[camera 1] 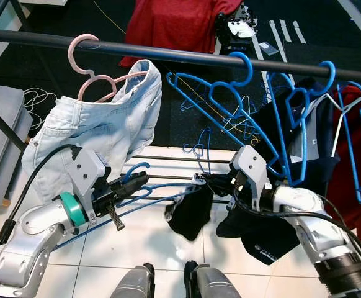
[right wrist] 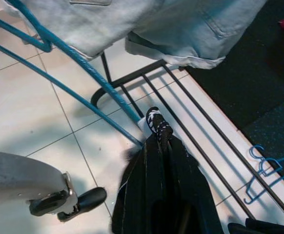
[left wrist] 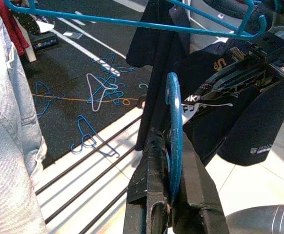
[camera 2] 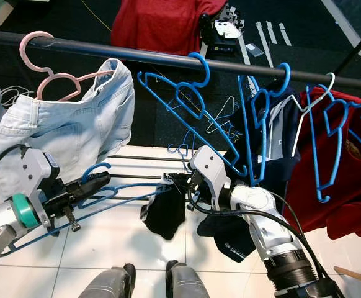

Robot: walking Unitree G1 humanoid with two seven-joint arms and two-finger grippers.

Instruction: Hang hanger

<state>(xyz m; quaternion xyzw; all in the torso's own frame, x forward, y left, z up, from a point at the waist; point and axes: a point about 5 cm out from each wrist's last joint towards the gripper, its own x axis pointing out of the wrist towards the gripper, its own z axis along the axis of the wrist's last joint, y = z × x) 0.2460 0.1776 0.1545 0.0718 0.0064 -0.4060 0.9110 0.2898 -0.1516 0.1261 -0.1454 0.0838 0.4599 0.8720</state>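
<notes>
Left eye view: the left claw (camera 1: 133, 182) is clenched on the neck of a blue hanger (camera 1: 144, 194), just under its hook; the hanger lies almost flat, low down, well under the rail (camera 1: 187, 56); the right claw (camera 1: 206, 182) pinches a dark cloth by the far tip of the hanger; so only the left claw holds the hanger. There is a gap on the rail between the pink hanger (camera 1: 87, 69) with the jeans (camera 1: 93, 133) and the other blue hangers (camera 1: 242, 93); I think that gap is the best spot.

Right eye view: the same scene, a bit shifted; the hook (camera 2: 95, 169) curls up just above the left claw; a red cloth (camera 2: 345, 186) hangs far on the right; to do this well, lift both claws together so the hanger stays level and the cloth does not slip off.

Left wrist view: the two black fingers (left wrist: 149, 190) squeeze the blue hook from both sides; the grip looks firm; turn the hook so its open side faces the rail, then lift it above the rail and lower it on.

Right wrist view: the black fingers (right wrist: 156, 146) are shut on a bit of white and black cloth, with the hanger tip beside them; the jeans hang close by, so go slowly and keep clear of them; let go only when the hook sits on the rail.
</notes>
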